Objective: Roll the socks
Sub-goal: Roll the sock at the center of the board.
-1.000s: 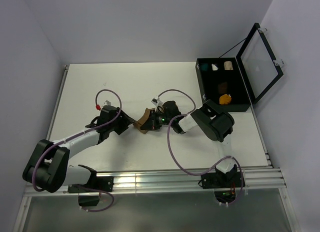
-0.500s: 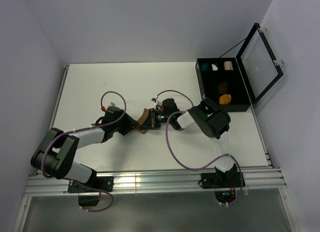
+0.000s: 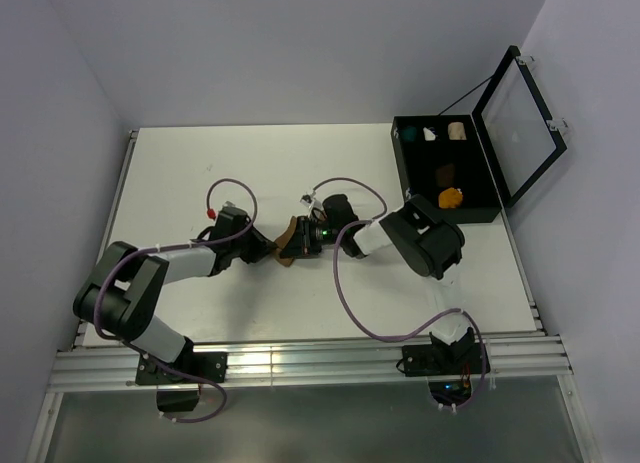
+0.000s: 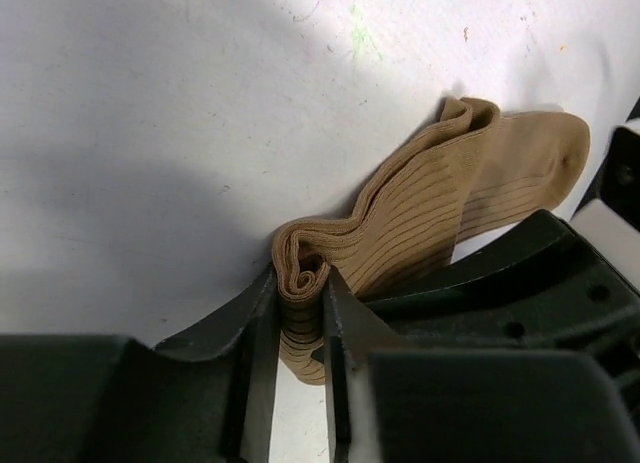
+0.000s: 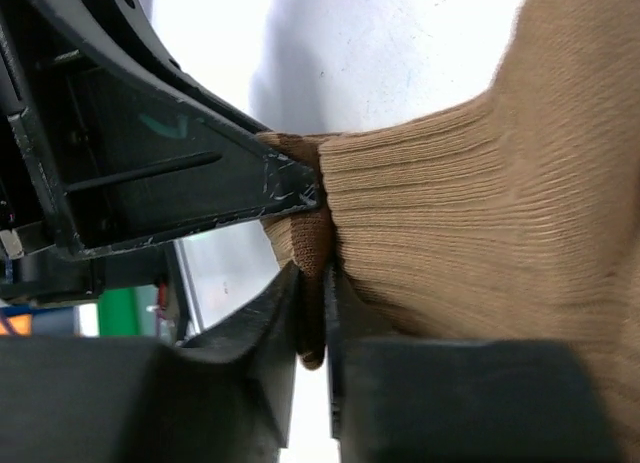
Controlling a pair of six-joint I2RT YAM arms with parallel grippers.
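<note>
Left fingers (image 3: 263, 251) slid right, gripping tan sock (image 4: 480, 183) alongside right fingers (image 3: 303, 239); case (image 3: 420, 183) holds five socks (image 3: 451, 197).

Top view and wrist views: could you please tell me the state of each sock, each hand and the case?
Tan sock, rolled at one end, the rest unrolled.
Left hand, closed on the rolled end.
Right hand, pinching a fold of the same sock.
Case, lid open.
Brown sock, bundled in a case compartment.
Orange sock, bundled in the compartment beside it.
Teal, white and beige socks, bundled in the case too.
</note>
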